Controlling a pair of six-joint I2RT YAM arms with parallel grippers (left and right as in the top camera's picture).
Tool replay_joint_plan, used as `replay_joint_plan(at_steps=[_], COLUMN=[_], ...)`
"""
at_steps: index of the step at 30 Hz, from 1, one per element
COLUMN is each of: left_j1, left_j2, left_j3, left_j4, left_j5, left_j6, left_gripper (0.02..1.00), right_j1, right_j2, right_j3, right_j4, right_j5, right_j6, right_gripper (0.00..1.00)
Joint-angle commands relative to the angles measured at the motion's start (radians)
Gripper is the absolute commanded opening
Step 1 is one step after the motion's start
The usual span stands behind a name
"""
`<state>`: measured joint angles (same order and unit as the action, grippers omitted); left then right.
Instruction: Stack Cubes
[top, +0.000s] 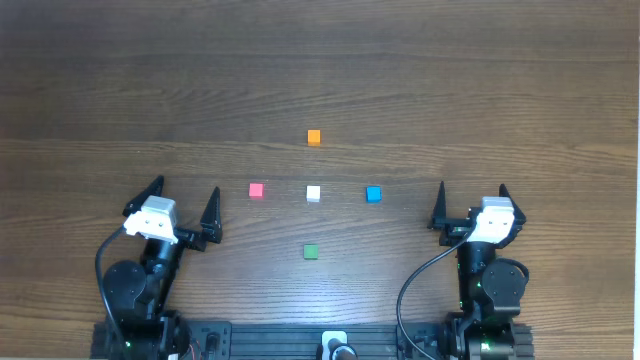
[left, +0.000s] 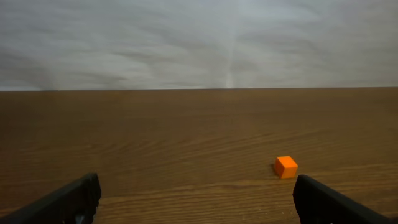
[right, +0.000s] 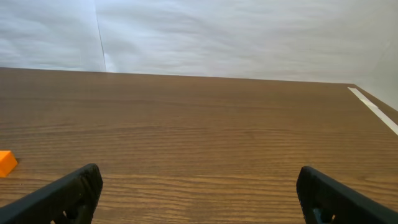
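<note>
- Five cubes in all, one of each colour: orange cube (top: 314, 137), pink cube (top: 256, 190), white cube (top: 313, 193), blue cube (top: 373, 193), green cube (top: 310, 252).
- None stacked; each sits flat on the wooden table (top: 500, 80), apart from the others.
- Cubes have equal sides, so no long axis. From above, their edges run roughly square to the table grain; in the left wrist view the orange one shows a corner turned slightly toward the camera.
- Pink, white and blue make a row between the two grippers. Orange lies beyond the white one, farther from the arms; green lies on the near side of white, closer to the bases.
- Left gripper (top: 186, 188): fingers spread wide, holding nothing. The pink cube is its nearest, just off its inner finger, not touching. Orange sits well ahead, toward its inner side.
- Right gripper (top: 472, 187): fingers also spread wide, nothing between them. The blue cube is nearest, off its inner side, clear of it.
- Two arms, both raised well above the table, near their bases.
</note>
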<state>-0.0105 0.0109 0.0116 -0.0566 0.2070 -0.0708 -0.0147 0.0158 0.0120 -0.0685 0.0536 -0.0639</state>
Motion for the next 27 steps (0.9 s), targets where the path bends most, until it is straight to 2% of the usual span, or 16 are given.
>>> replay_joint_plan(at_steps=[1,19,23,27], left_j1=[-0.003,-0.007,-0.020,-0.058], left_j2=[-0.005,0.034,0.179,0.436], left_j3=[-0.005,-0.003,0.084,0.293], left_j4=[0.000,0.020,0.020,-0.077], left_j5=[0.009,-0.002,-0.001,0.021], left_j6=[0.014,-0.024,-0.103,-0.145], left_gripper=[1.000,1.000,0.998,0.998], right_j1=[-0.005,-0.005,-0.005,-0.005], right_j2=[-0.011,-0.011,-0.011,-0.011], right_j3=[-0.007,-0.007,-0.007,-0.007], right_j4=[-0.003,-0.003,-0.003,-0.003], right_j5=[-0.012,-0.012,-0.012,-0.012], right_j6=[-0.005,-0.005,-0.005,-0.005], right_gripper=[0.991,0.991,0.991,0.993])
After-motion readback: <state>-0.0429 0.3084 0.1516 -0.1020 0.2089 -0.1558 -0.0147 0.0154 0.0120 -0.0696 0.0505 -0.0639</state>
